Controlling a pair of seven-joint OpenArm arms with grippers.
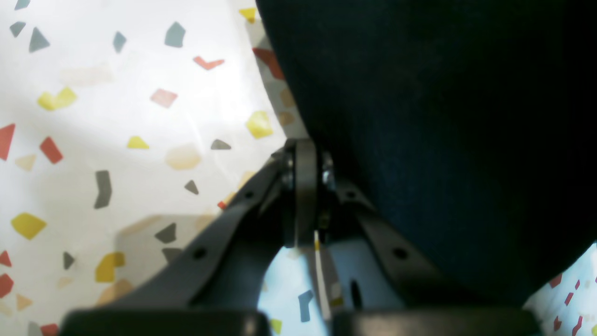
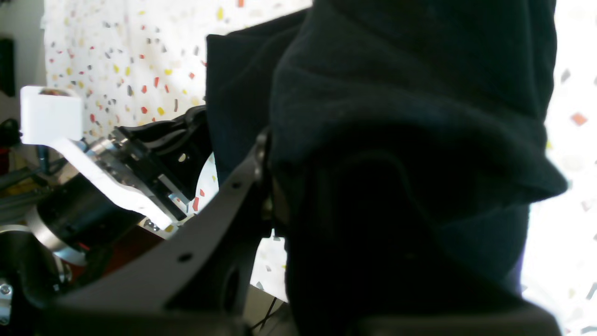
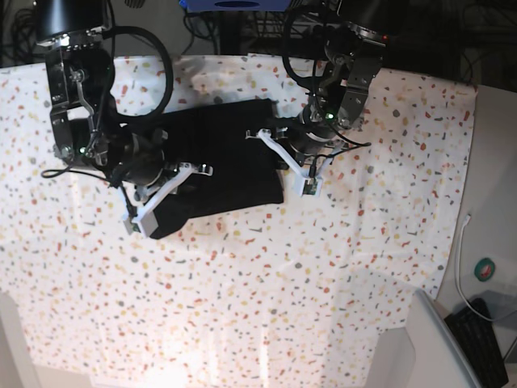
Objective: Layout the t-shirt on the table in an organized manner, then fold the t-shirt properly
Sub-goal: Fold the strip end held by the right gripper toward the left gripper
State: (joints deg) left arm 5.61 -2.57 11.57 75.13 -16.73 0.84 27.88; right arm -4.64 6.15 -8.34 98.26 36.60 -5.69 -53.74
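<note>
The t-shirt lies as a dark, roughly rectangular mass in the upper middle of the base view, running from the lower left near one arm up to the right beside the other. No print shows; only plain black cloth faces the camera. Its lower left corner hangs toward the white bracket of the arm on the left of that view, and its right edge ends just beside the other arm's white bracket.

In the right wrist view the t-shirt fills most of the frame, bunched in thick folds and draped over the right pincer. The cloth hides one finger completely, so only the grey finger on the left of the frame shows; the tips meet in the fabric, and the pincer appears clamped on a fold of the shirt.

In the left wrist view the t-shirt covers the upper right of the frame as a smooth dark sheet, its curved edge running down to the left pincer. The two dark fingers come together at the tips with no gap visible, pinching the shirt's edge where it meets the cover.

The bench spreads well beyond the shirt on every side in the base view, its white cover scattered with red, yellow, orange and grey flecks, and close up the flecked cover takes the left half of the left wrist view.
</note>
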